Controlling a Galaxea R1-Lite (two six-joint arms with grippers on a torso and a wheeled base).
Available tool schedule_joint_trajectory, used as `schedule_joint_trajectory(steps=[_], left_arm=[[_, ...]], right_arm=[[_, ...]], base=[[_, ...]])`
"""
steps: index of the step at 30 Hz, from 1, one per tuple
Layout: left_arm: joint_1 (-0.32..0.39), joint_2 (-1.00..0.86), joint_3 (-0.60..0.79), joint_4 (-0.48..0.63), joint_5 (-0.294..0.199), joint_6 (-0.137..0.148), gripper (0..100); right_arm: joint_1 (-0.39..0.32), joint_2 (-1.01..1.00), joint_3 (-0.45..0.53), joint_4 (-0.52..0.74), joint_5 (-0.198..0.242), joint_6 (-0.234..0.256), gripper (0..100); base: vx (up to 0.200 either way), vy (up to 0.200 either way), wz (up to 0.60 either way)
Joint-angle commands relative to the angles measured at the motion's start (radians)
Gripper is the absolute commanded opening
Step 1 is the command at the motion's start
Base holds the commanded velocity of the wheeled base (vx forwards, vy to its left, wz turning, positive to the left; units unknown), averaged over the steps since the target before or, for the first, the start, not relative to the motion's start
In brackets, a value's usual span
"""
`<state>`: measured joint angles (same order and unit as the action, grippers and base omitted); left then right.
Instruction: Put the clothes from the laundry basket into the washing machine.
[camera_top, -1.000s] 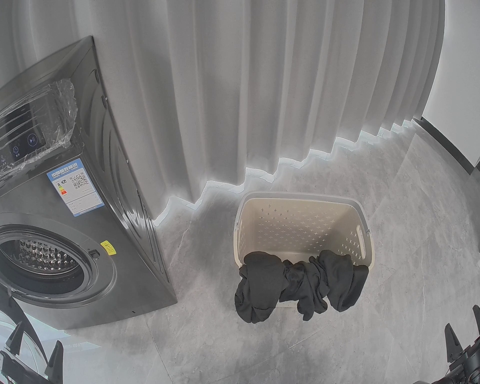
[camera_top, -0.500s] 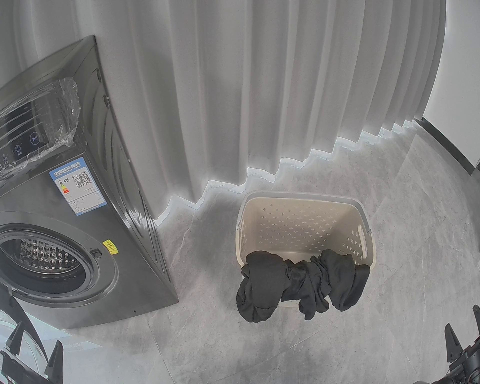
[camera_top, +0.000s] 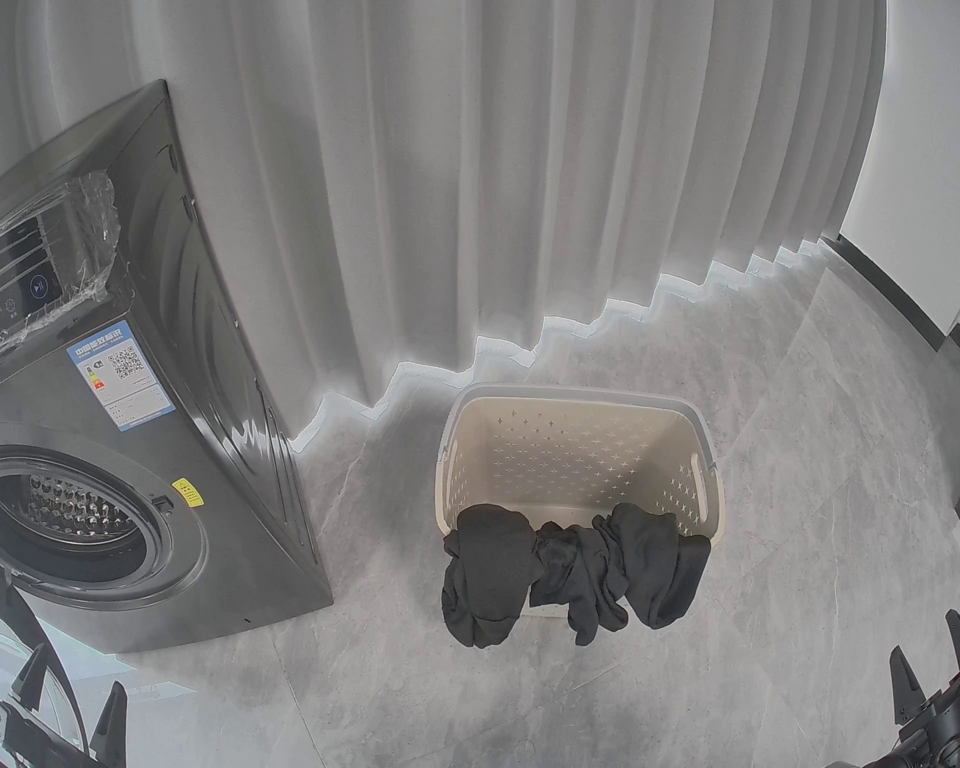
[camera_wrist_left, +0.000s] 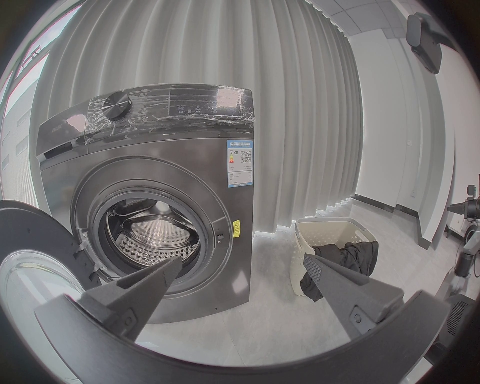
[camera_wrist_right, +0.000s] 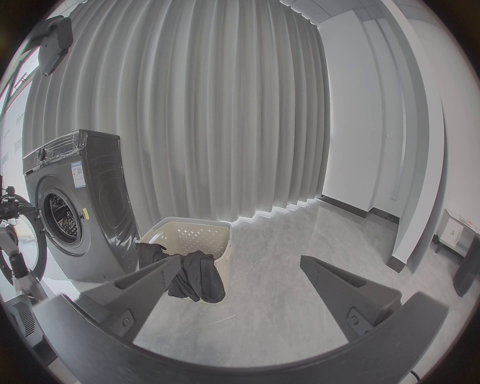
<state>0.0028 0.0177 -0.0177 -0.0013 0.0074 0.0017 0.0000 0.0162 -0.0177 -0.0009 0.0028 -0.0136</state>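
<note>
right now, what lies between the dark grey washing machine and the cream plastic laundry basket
Nothing: in the head view the stretch of grey floor between the dark grey washing machine and the cream plastic laundry basket is bare.

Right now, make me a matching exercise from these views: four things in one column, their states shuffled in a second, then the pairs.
1 washing machine door
2 black clothes
3 laundry basket
4 left pincer

A draped over a rim
B swung open on its hinge
C spread wide, holding nothing
D standing on the floor by the curtain

Pairs: 1-B, 2-A, 3-D, 4-C
</note>
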Motion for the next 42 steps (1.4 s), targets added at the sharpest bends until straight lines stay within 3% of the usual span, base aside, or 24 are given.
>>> schedule_joint_trajectory(steps=[1,29,35,42], left_arm=[[0.000,-0.013,0.018,0.000,0.000,0.000,100],[0.000,-0.013,0.018,0.000,0.000,0.000,100],[0.000,-0.015,0.018,0.000,0.000,0.000,100],[0.000,-0.013,0.018,0.000,0.002,0.000,100]], right_arm=[[0.000,-0.013,0.018,0.001,0.000,0.000,100],[0.000,-0.013,0.018,0.001,0.000,-0.002,100],[0.000,-0.013,0.018,0.001,0.000,-0.002,100],[-0.002,-0.013,0.018,-0.001,0.000,0.001,100]], base=[[0.000,0.000,0.00],[0.000,0.000,0.00],[0.000,-0.200,0.00],[0.000,0.000,0.00]])
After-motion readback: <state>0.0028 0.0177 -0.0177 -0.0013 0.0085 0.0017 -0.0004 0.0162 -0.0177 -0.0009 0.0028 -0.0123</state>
